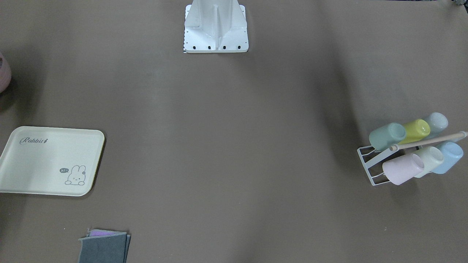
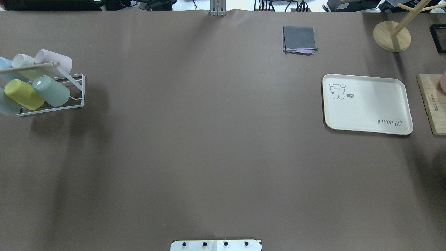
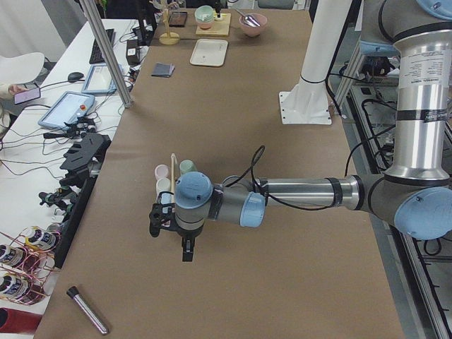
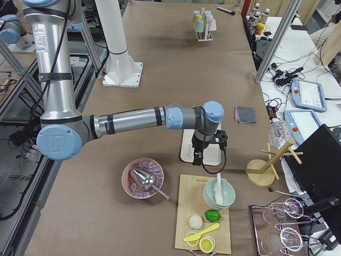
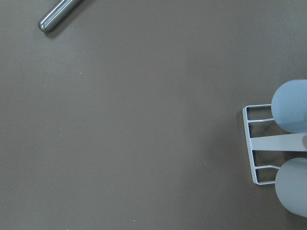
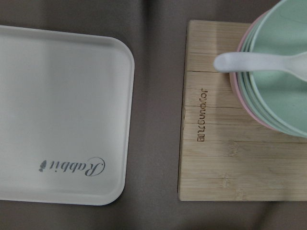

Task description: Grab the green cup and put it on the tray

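Note:
The green cup (image 1: 387, 136) stands upside down in a white wire rack (image 1: 365, 155) at the table's left end, beside a yellow-green cup (image 1: 416, 130). It also shows from overhead (image 2: 51, 90). The cream "Rabbit" tray (image 2: 367, 103) lies empty at the right end and fills the left of the right wrist view (image 6: 57, 115). My left gripper (image 3: 157, 224) hangs just beyond the rack's outer end. My right gripper (image 4: 200, 157) hangs over the tray's edge. Both show only in the side views, so I cannot tell whether they are open or shut.
The rack holds several other pastel cups (image 2: 54, 60); two pale bluish ones (image 5: 291, 105) show in the left wrist view. A metal tube (image 5: 57, 14) lies past the rack. A folded grey cloth (image 2: 299, 39), a wooden stand (image 2: 392, 35) and a bamboo board (image 6: 225, 143) with stacked bowls (image 6: 283, 72) surround the tray.

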Available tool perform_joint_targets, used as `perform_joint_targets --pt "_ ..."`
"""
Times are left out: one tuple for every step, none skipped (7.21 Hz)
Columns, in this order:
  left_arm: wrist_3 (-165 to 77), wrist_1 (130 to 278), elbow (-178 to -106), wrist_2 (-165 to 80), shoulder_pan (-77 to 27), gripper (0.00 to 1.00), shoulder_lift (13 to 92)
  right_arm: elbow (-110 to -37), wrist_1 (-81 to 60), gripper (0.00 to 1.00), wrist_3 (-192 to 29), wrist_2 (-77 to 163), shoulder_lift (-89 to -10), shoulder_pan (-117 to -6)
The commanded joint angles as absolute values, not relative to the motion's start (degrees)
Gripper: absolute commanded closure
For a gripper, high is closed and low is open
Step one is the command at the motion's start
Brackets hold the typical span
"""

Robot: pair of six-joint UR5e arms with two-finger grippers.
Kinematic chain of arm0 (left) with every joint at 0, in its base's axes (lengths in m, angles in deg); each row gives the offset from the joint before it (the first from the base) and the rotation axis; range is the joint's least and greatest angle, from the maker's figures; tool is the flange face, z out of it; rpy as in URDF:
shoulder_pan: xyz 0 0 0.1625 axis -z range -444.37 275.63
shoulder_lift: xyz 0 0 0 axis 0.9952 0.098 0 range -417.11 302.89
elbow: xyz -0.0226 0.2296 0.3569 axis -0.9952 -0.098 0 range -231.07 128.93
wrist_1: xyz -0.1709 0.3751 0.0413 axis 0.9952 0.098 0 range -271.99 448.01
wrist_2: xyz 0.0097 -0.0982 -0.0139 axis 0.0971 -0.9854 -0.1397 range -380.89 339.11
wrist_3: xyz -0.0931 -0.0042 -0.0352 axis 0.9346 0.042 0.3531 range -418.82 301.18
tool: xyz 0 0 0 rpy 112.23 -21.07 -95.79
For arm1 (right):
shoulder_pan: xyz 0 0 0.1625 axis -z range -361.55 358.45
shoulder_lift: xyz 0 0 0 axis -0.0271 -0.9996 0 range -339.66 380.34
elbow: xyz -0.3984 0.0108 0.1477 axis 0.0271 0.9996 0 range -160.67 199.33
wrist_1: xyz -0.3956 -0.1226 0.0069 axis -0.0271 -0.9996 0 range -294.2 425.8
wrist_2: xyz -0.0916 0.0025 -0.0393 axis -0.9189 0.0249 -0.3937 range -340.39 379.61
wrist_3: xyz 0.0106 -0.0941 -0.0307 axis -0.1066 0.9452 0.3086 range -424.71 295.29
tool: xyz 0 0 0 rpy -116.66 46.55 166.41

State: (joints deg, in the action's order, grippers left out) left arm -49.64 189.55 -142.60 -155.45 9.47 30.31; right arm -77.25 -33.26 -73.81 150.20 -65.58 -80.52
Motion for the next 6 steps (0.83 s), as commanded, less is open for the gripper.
perform_joint_targets --pt "-49.5 189.7 -141.8 -155.6 9.5 0.02 30.2 -76.7 -33.3 0.00 -73.7 150.1 -64.6 -80.4" --pt "-49.6 189.8 -142.3 -155.8 9.6 0.02 30.1 -75.3 -33.3 0.00 -73.8 150.1 -63.9 -79.7" --pt "-49.7 189.8 -142.2 -155.8 9.6 0.02 30.1 -70.0 -32.1 0.00 -73.8 150.3 -60.6 -78.2" --pt "-49.6 189.8 -142.5 -155.7 9.6 0.02 30.1 -64.7 -27.9 0.01 -76.4 150.5 -57.4 -75.6" --pt "-49.6 189.7 -142.5 -155.6 9.6 0.02 30.3 -59.4 -18.5 0.01 -83.4 150.4 -56.2 -72.6" --pt "-49.6 189.5 -142.6 -155.9 9.5 0.02 30.4 -56.8 -10.4 0.00 -92.3 150.5 -56.3 -69.7"
